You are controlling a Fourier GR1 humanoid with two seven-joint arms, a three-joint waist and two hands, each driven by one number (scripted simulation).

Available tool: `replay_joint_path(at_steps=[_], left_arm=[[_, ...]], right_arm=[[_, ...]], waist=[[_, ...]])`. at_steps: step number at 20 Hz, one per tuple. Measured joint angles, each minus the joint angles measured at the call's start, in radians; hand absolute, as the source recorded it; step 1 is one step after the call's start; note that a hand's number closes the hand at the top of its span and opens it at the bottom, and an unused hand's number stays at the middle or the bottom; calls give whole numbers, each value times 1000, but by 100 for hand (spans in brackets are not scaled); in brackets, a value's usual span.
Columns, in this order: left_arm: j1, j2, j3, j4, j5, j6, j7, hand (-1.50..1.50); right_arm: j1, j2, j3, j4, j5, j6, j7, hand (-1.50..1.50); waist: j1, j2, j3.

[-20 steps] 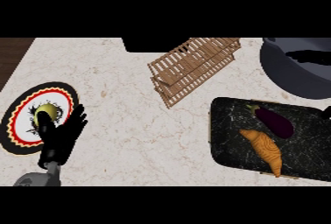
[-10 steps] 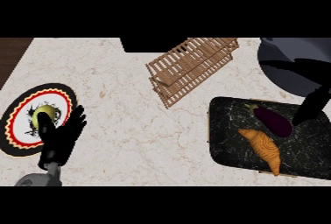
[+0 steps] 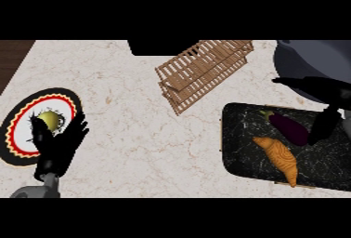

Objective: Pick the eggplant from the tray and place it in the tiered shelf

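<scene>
right hand (image 3: 322, 128) over tray (image 3: 237, 160), fingers open beside eggplant (image 3: 289, 129) | left hand (image 3: 60, 144) open by plate (image 3: 17, 135)

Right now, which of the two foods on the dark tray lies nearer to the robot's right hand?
The purple eggplant is nearer: the right hand hangs just beside it, at the tray's far right. The orange croissant lies lower, nearer the view's bottom.

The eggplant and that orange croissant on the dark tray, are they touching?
Apart. The head view shows a strip of dark tray between the eggplant and the croissant below it.
</scene>
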Motion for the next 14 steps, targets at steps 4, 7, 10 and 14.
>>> replay_joint_path(at_steps=[4, 7, 10, 14], left_arm=[[-2, -18, 10, 22, -19, -9, -21, 0], [4, -27, 19, 12, -25, -15, -9, 0], [0, -39, 23, 2, -44, -10, 1, 0], [-9, -49, 39, 10, -55, -20, 11, 0]], right_arm=[[24, 43, -19, -30, 69, -22, 35, -150], [68, 60, -35, -59, 117, -39, 29, -150], [104, 97, -48, -93, 158, -47, 45, -150], [107, 125, -64, -46, 235, -67, -1, -150]], waist=[[-1, 0, 0], [-1, 0, 0], [-2, 0, 0], [0, 1, 0]])
